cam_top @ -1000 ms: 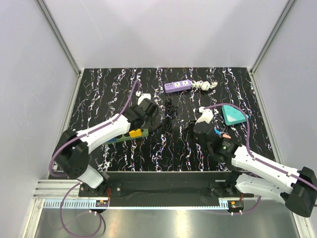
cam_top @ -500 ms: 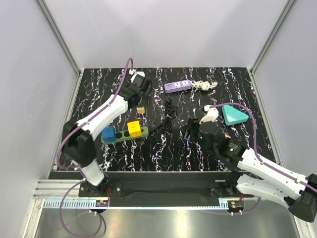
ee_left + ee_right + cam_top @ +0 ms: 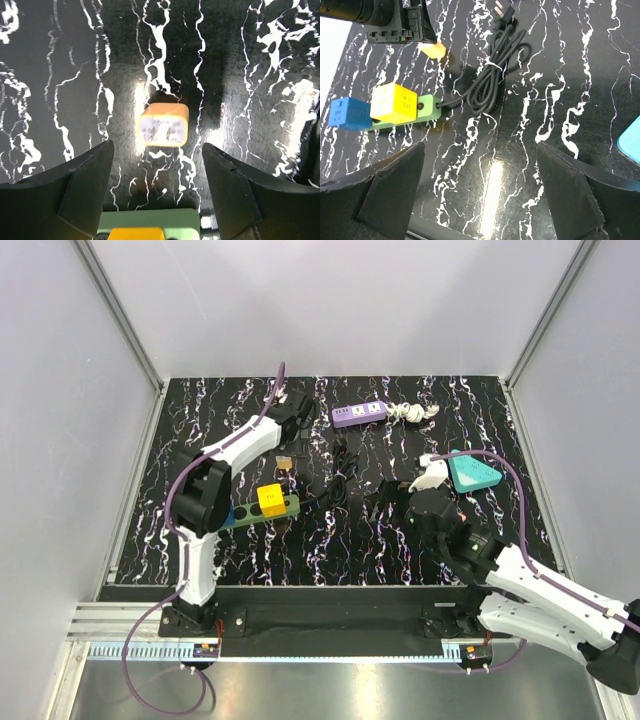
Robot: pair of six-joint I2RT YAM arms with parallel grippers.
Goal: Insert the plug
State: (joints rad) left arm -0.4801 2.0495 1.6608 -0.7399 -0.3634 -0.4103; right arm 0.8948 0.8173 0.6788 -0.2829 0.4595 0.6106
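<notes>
The left gripper (image 3: 156, 155) and right gripper (image 3: 480, 150) gaped wide, empty. The orange plug (image 3: 163, 125) lay loose near the green power strip (image 3: 431, 107), insertion seemingly not yet done.

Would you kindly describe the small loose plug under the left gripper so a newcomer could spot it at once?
Find the green power strip left of centre on the black marbled table. Just beyond its yellow cube, toward the far wall, an orange plug lies on the tabletop. Unlike that cube and the blue cube, it sits in no socket.
</notes>
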